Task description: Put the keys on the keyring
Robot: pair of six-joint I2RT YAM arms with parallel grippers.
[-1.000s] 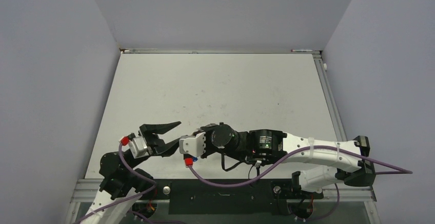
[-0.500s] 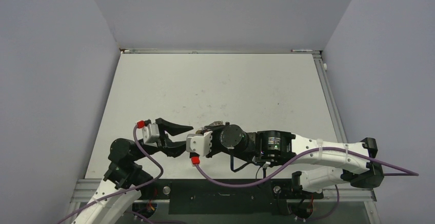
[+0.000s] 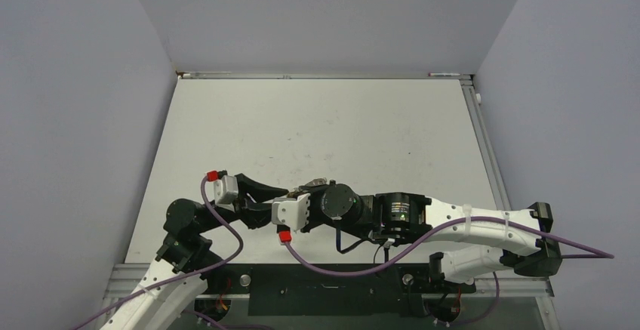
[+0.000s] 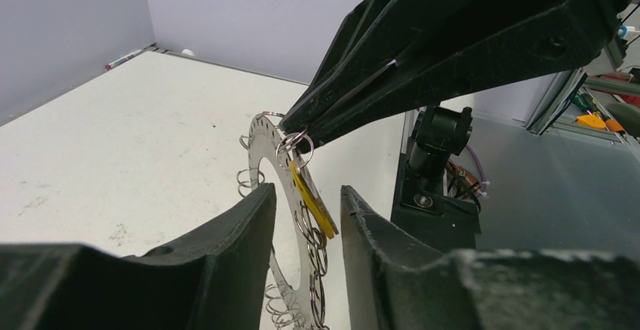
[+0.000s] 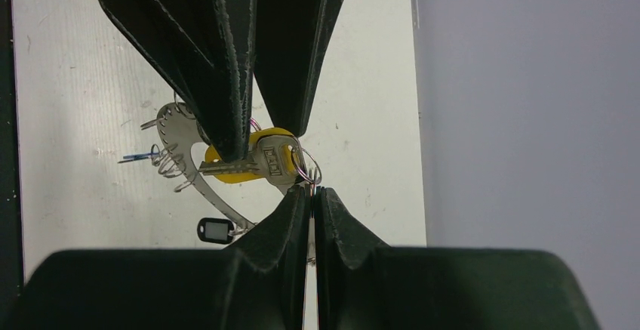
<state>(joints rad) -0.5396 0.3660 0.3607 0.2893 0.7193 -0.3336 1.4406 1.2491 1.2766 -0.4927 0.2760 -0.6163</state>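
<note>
Key (image 4: 311,203) with yellow head half hidden inside spread left pincer (image 4: 306,194); right pincer (image 5: 311,194) seemingly pinching its wire ring (image 4: 295,147).

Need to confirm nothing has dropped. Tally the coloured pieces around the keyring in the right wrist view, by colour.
Yellow-headed key: 1
Thin blue piece: 1
Dark-rimmed piece: 1
Total: 3

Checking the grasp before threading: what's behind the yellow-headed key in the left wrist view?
Behind the yellow-headed key, a curved grey plate edged with small wire rings; the left gripper's fingers cover part of it.
</note>
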